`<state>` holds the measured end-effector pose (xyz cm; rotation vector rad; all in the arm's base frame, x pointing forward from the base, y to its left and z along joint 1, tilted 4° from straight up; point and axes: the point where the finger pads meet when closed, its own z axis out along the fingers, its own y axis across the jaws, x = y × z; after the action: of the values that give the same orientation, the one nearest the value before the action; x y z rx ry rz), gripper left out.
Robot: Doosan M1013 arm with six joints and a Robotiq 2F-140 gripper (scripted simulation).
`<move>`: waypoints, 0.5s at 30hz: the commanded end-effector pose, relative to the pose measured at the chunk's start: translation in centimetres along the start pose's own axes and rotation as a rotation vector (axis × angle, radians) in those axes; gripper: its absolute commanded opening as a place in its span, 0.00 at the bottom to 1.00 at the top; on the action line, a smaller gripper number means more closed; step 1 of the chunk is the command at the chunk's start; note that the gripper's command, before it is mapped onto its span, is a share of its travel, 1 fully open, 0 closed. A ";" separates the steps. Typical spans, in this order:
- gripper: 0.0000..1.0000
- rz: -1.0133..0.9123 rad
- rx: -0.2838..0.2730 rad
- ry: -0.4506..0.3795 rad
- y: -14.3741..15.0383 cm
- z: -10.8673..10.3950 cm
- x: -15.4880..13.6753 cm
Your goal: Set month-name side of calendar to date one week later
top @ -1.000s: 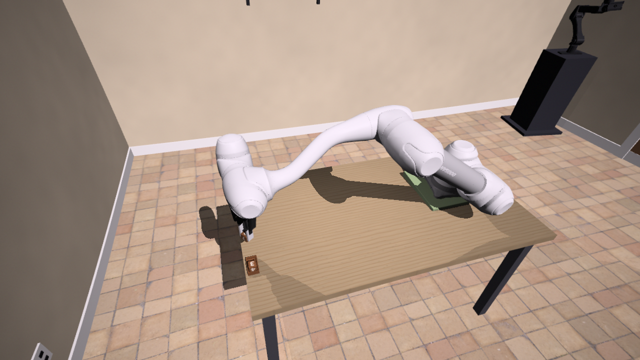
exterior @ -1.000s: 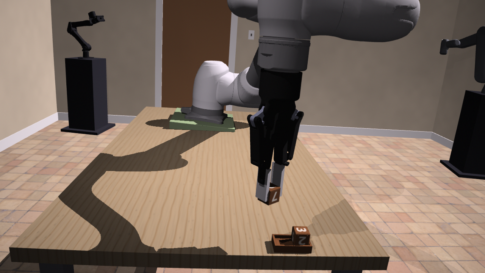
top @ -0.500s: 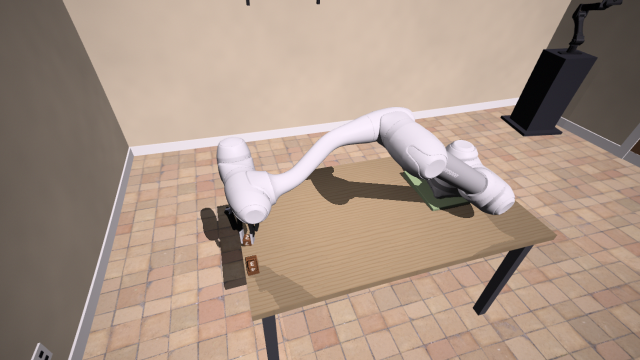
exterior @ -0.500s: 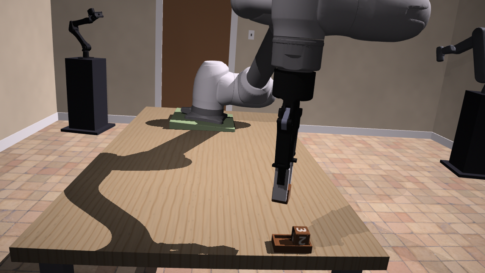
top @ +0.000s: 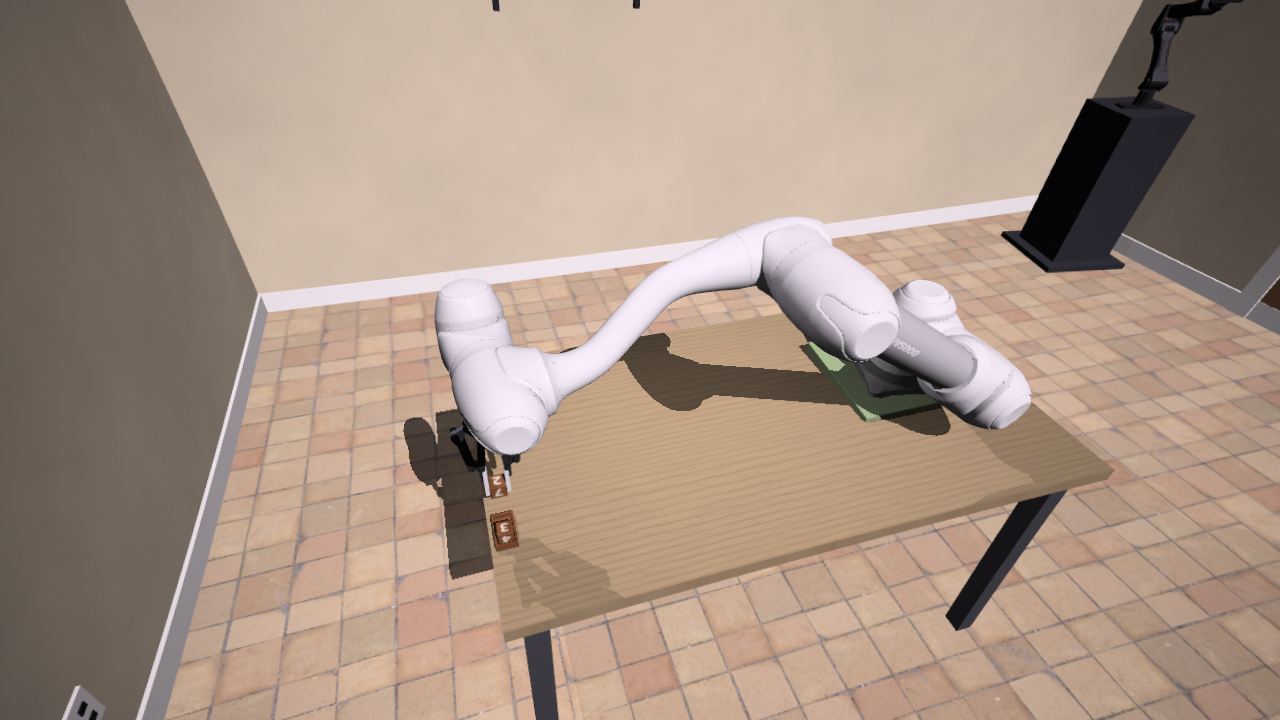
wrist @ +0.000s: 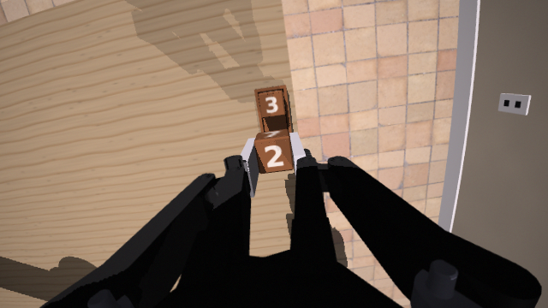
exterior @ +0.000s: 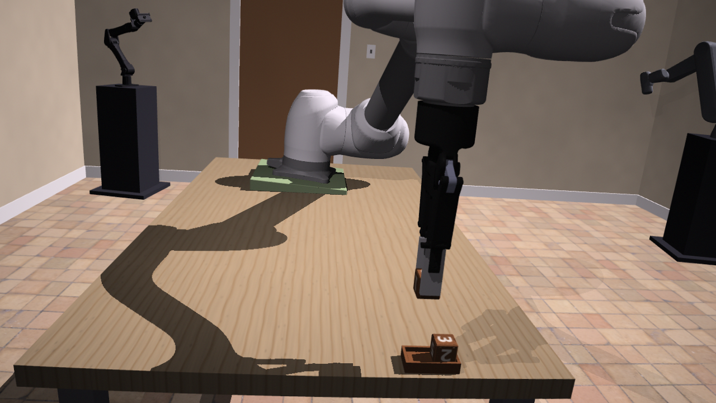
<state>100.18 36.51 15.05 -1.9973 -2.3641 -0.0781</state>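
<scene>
Cube (top: 497,485) (exterior: 418,282) (wrist: 274,154) gripped btwn pincer (top: 496,481) (exterior: 430,285) (wrist: 274,148) pads.

Relative to the tray (top: 506,547) (exterior: 415,368) (wrist: 271,88), the Robotiq 2F-140 gripper (top: 496,481) (exterior: 429,280) (wrist: 274,148) is displaced rightward in the exterior view, from upper left to above the tray's middle. It is rotated about its vertical axis; the gripped number cube (top: 498,489) (exterior: 417,282) (wrist: 274,157) now projects left of the fingers instead of right.
</scene>
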 end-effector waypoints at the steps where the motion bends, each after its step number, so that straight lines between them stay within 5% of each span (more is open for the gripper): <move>1: 0.25 0.000 0.000 0.000 0.0 0.0 0.0; 15: 0.25 0.000 0.000 0.000 0.0 0.1 0.0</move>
<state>100.18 36.52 14.98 -1.9969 -2.3644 -0.0781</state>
